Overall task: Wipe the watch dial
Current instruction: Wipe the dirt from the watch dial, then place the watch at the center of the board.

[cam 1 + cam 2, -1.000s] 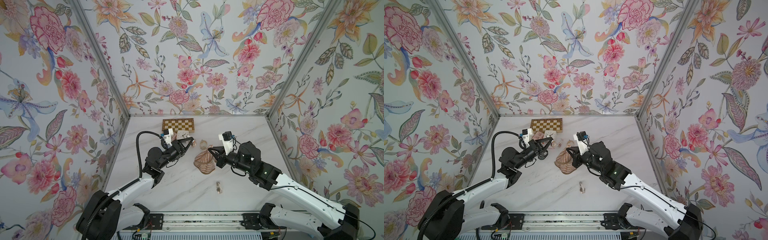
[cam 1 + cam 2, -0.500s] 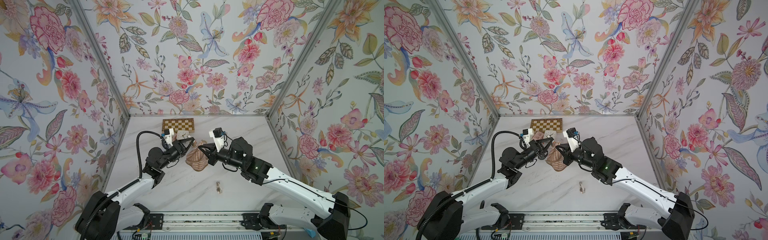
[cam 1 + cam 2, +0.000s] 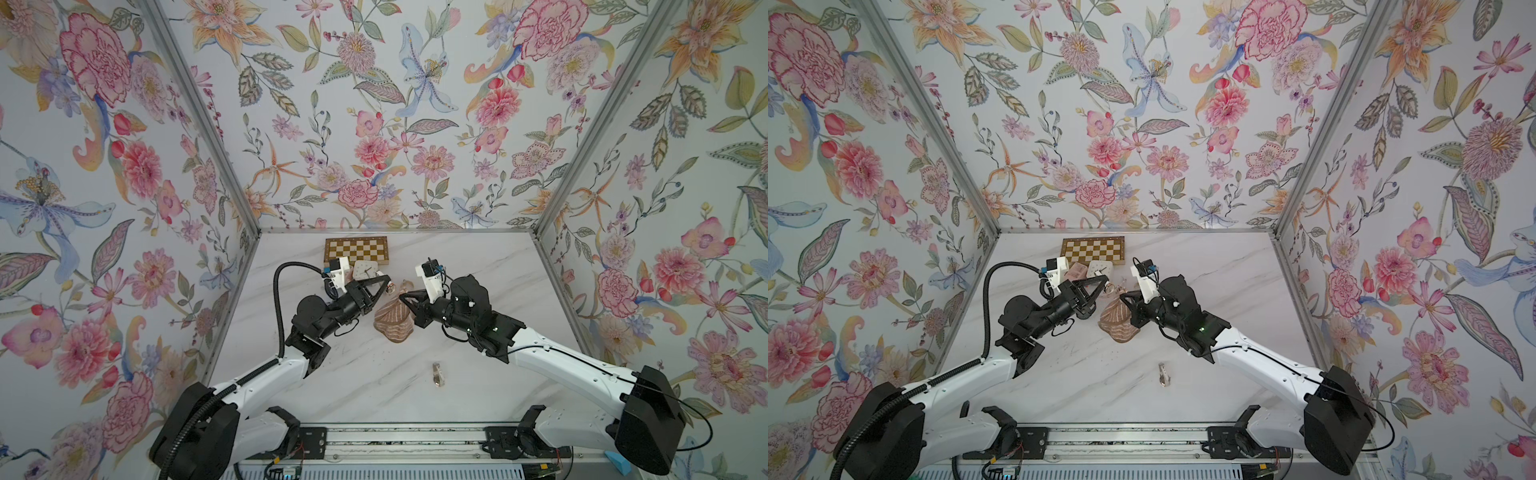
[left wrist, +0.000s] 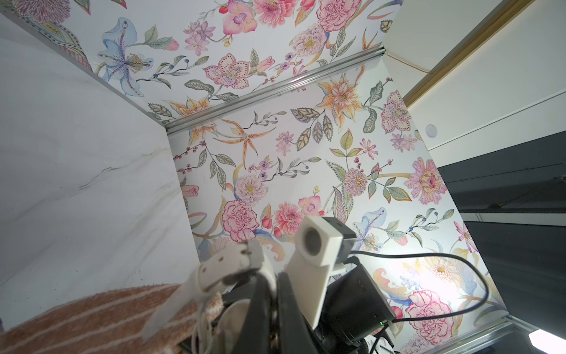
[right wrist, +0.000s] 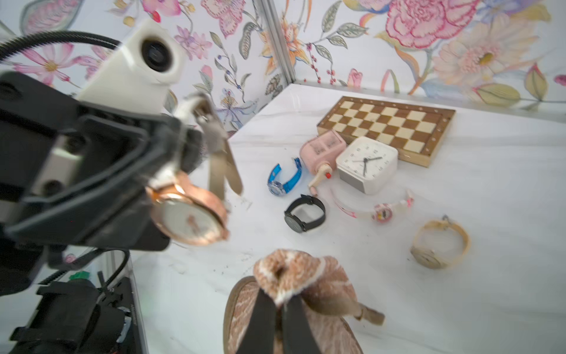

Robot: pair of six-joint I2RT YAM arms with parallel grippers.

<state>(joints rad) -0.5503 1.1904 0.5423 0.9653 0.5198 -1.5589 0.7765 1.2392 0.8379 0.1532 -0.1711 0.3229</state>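
Rose-gold dial, clearest in right-wrist view; left jaws clamp watch, right jaws cloth.

The watch has a round rose-gold case, a white dial and a pale beige strap (the strap's loose ends hang down behind the case). It is held up in the left gripper, clamped by the strap close to the case, with the dial tilted toward the cloth. The cloth is brown with pale stripes. It hangs bunched from the closed right gripper, near the dial but apart from it.
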